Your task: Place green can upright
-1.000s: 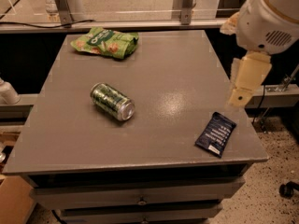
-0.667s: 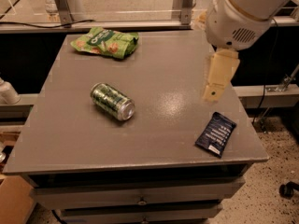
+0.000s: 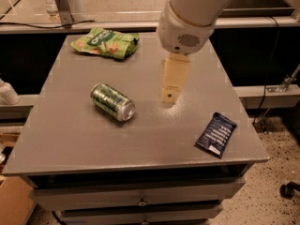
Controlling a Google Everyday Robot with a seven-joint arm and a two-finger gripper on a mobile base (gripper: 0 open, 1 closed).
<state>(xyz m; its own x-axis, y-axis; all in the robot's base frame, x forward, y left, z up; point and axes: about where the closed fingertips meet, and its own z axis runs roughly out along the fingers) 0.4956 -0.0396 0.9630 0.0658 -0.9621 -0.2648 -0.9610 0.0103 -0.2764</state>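
Note:
The green can [image 3: 112, 102] lies on its side on the grey table [image 3: 84, 139], left of centre, with its silver end facing front right. My gripper [image 3: 170, 96] hangs from the white arm above the table's middle, to the right of the can and apart from it. It holds nothing that I can see.
A crinkled green snack bag [image 3: 106, 42] lies at the table's back left. A dark blue packet [image 3: 216, 134] lies near the front right corner. Drawers sit below the table front. A white object [image 3: 7, 93] stands off the left edge.
The arm and gripper have moved left from the table's right edge to over its middle, closer to the can. The can, bag and packet have not moved.

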